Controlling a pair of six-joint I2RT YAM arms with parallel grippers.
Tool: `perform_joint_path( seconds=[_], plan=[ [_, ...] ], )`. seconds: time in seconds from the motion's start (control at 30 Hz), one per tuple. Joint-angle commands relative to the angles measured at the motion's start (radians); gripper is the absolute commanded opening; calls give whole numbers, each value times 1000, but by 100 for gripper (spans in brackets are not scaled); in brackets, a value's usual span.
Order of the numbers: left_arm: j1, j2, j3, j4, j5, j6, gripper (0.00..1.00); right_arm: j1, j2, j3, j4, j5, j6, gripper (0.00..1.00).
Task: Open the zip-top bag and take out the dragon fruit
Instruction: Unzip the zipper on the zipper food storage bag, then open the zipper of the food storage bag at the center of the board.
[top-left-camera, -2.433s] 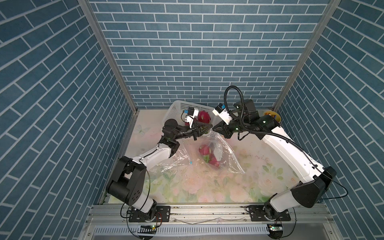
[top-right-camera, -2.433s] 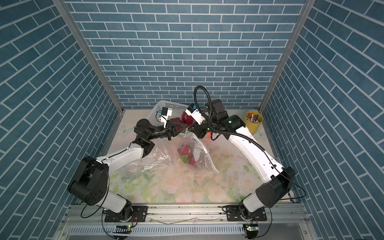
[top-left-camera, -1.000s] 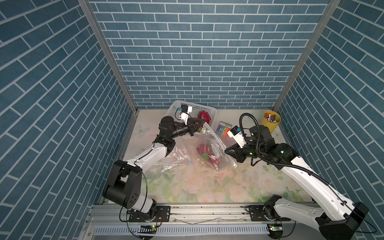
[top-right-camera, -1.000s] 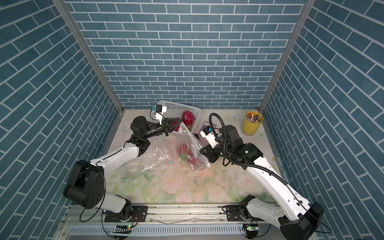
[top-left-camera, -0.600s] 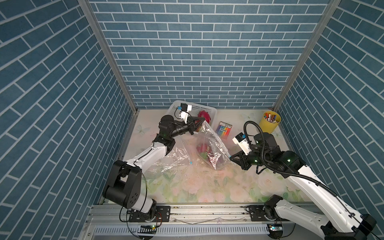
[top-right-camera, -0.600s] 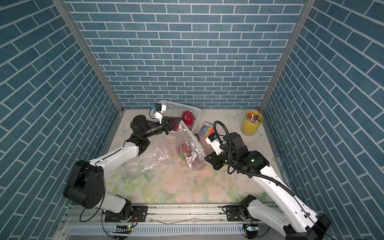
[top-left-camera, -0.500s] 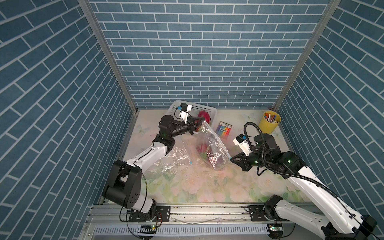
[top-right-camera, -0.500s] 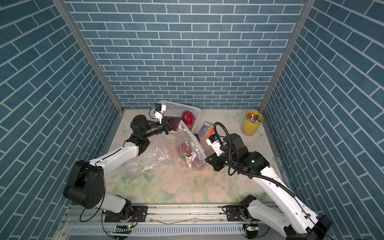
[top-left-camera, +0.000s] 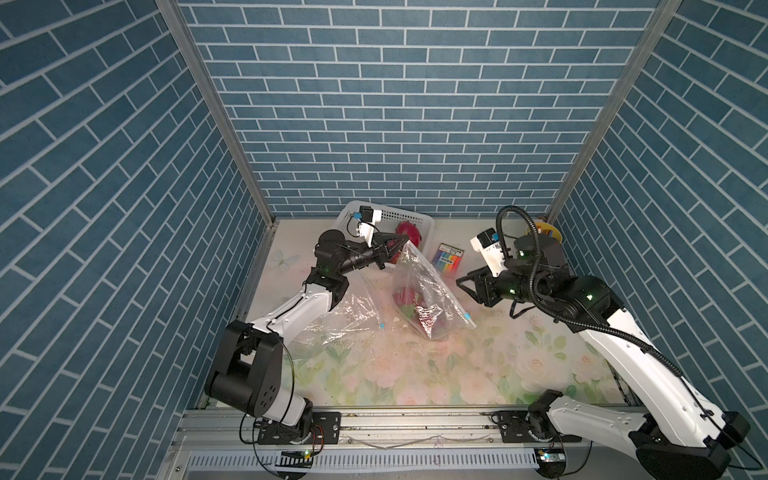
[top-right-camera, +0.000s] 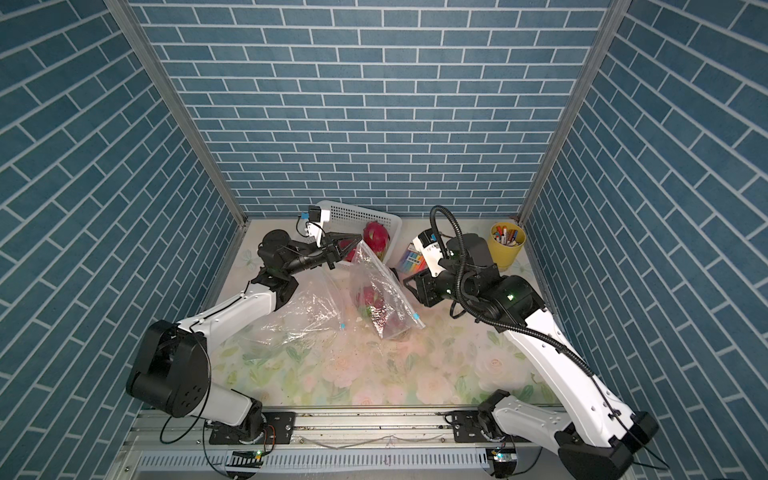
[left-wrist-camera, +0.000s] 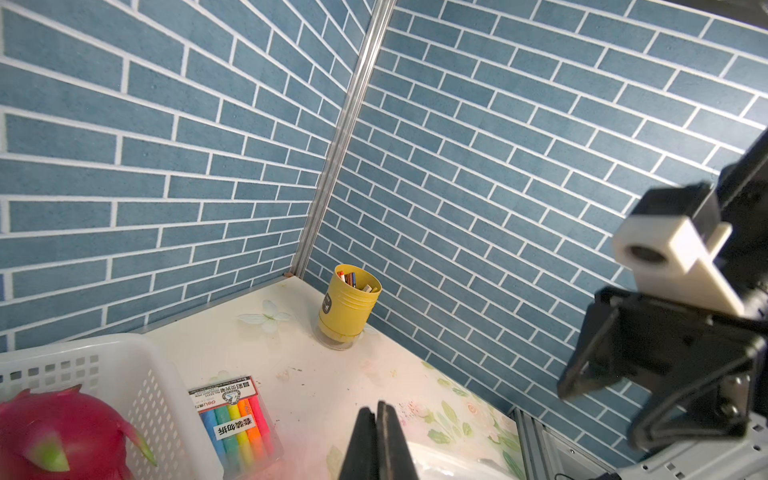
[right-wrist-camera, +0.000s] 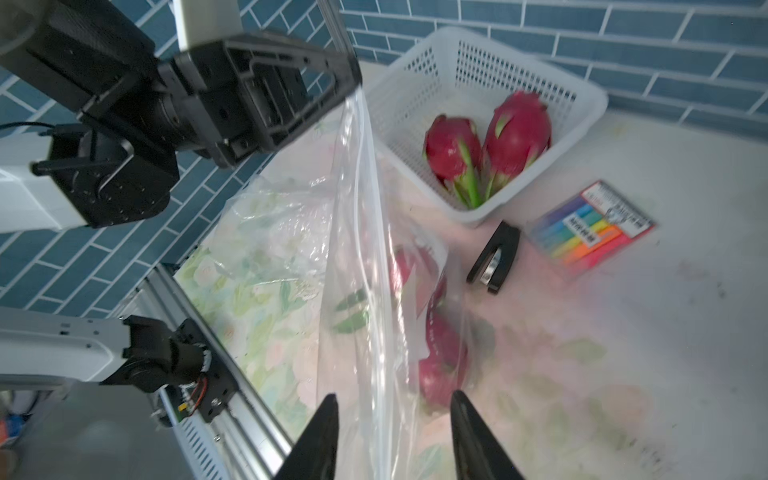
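Nearest the front rail, on the flowered desk (top-left-camera: 415, 374), an empty clear bag (top-left-camera: 345, 307) lies crumpled under the left arm. Just past it the zip-top bag (top-left-camera: 419, 286) rests its bottom on the desk with one top corner drawn up high. The dragon fruit (top-left-camera: 409, 299) sits low inside, red through the film, but creases and glare blur it too much for me to say whether it is one fruit or several. Whether the zip is parted I cannot tell either. The right fingers (right-wrist-camera: 320, 436) are spread wide and hold nothing. In the right wrist view the bag's edge runs into the gap between them, yet in both top views their tips stand just beside the bag, apart from it. The left fingers (left-wrist-camera: 361, 449) are pressed together, pinching the raised corner; the left wrist view cuts them off at the frame edge. Beyond the bag a black stapler (right-wrist-camera: 494, 257) lies on the desk, hard to find from above. Beside it a pack of highlighters (left-wrist-camera: 235, 419) carries the brand deli and Chinese characters, with finer print too small to read. Against the back wall a white basket (right-wrist-camera: 490, 62) holds two spare dragon fruits (right-wrist-camera: 517, 129), one of them partly hidden from above by the left gripper. Off in the far right corner a yellow cup (left-wrist-camera: 347, 307) of pens bears a small dark logo I cannot make out.
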Motion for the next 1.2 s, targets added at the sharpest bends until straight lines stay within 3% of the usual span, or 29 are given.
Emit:
perform_joint_path(
  seconds=[0.0, 0.1, 0.23, 0.37, 0.5, 0.63, 0.73, 0.9, 0.97, 1.03, 1.17],
  plan=[
    [-1, -32, -17, 14, 52, 40, 0, -11, 72, 41, 47, 68, -28, 51],
    [-3, -43, -19, 35, 96, 44, 0, -33, 146, 57, 84, 35, -62, 56],
    [-3, -54, -28, 48, 106, 50, 0, -34, 225, 66, 111, -14, -76, 70],
    [-3, -54, -39, 67, 80, 44, 0, -33, 266, 51, 132, -168, -72, 79],
    [-3, -40, -38, 99, 46, 9, 0, -18, 274, -4, 191, -254, -38, 85],
    [-4, -21, -38, 131, 19, -30, 0, -5, 283, -89, 333, -333, 60, 82],
    [-5, -17, -51, 123, -24, -34, 0, 16, 299, -118, 390, -347, 108, 69],
    [-4, -32, -81, 102, -90, -46, 0, 19, 297, -145, 434, -326, 137, 15],
    [-4, -49, -74, 12, -149, -34, 4, 17, 285, -143, 423, -288, 136, 0],
    [-4, -82, -74, -78, -213, -29, 30, 19, 272, -143, 417, -252, 138, 0],
    [-5, -184, -110, -189, -270, -43, 64, 19, 253, -153, 422, -186, 152, 0]
  ],
)
